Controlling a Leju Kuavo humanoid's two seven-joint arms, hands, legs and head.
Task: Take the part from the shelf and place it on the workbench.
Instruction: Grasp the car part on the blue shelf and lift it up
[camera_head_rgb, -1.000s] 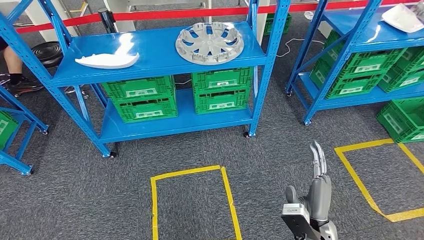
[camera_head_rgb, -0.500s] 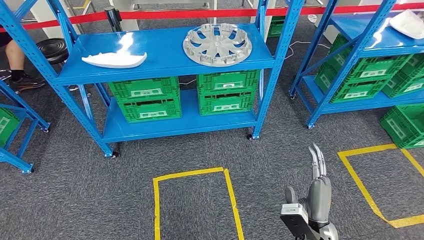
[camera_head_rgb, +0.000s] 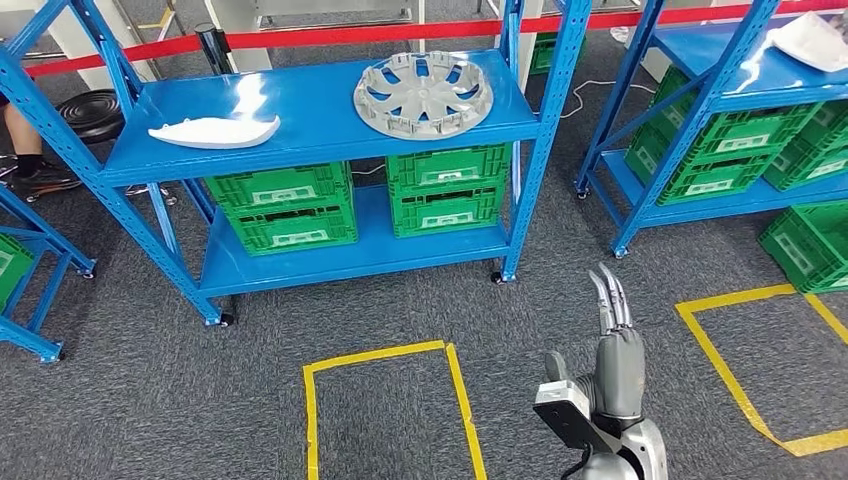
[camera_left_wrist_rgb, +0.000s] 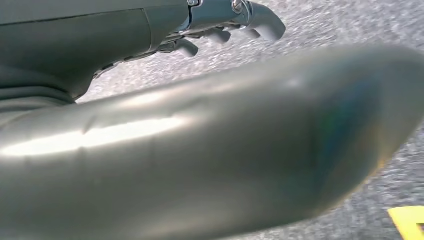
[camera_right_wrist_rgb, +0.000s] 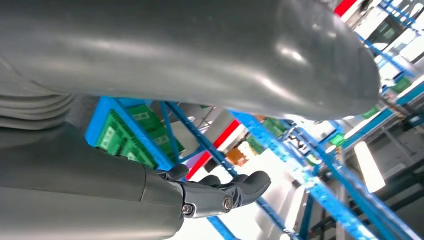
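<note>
The part (camera_head_rgb: 214, 131) is a flat white piece with a curved, pointed shape. It lies on the top board of the blue shelf (camera_head_rgb: 310, 110), toward the shelf's left end. Nothing touches it. A round grey wheel cover (camera_head_rgb: 423, 93) lies on the same board, well apart from the part, toward the right end.

Under the top board, on the low board, sit green crates (camera_head_rgb: 282, 208) in two stacks, side by side. A red bar (camera_head_rgb: 380, 33) runs behind the shelf. A second blue shelf (camera_head_rgb: 740, 70) stands to the right with more green crates in it and another white piece (camera_head_rgb: 812, 40) on top.

The floor is grey carpet. A box of yellow tape (camera_head_rgb: 385, 400) is marked on it in front of the shelf, and another yellow box (camera_head_rgb: 745, 345) lies to the right.

The right hand (camera_head_rgb: 612, 350) is low in the head view, far from the shelf and the part. Its fingers (camera_head_rgb: 608, 298) are straight and point toward the shelf, and it holds nothing. In the right wrist view its fingertips (camera_right_wrist_rgb: 250, 184) curl a little, with nothing in them.

The left hand (camera_left_wrist_rgb: 220, 22) shows in the left wrist view, above the carpet. Its fingers (camera_left_wrist_rgb: 265, 22) bend a little and hold nothing.

At the far left, a person's leg and shoe (camera_head_rgb: 30, 160) show beside a black stool (camera_head_rgb: 90, 108).
</note>
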